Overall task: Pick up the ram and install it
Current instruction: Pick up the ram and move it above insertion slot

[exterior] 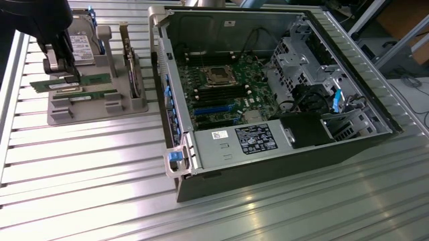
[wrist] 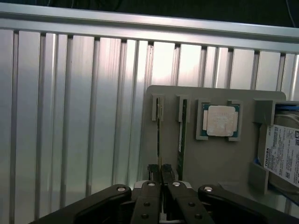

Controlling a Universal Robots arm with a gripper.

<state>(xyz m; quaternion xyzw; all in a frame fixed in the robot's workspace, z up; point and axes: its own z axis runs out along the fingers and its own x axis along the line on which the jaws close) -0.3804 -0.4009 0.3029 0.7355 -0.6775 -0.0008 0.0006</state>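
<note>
the hand sits low over a grey tray. its two dark fingers are pressed nearly together, pinching the top edge of the ram. the ram hangs on edge above the tray's outer slot. its far end lies above the slot's end posts, so it looks lifted rather than seated, though i cannot be sure.

just beside it, in the neighbouring slot, stands a second stick of the same kind, clear of the fingers. beyond that a square silver processor lies in its own pocket, and then comes a hard drive with a white label. the tray rests near one edge of the ribbed metal desk, toward the far corner on the exterior view's left.

by its look the ram is light and stiff. it is a thin board that will not sag, but it could crack or lose a chip if twisted. its flat faces are smooth, so a pinch far off centre might let it swing between the fingers. the safest hold seems to be across the two faces along the upper edge, near mid-length and away from the contact edge at the bottom. how close to the middle this pinch lies i cannot tell.

farthest off, close beside the tray, an open computer case lies on the desk with its motherboard exposed.
</note>
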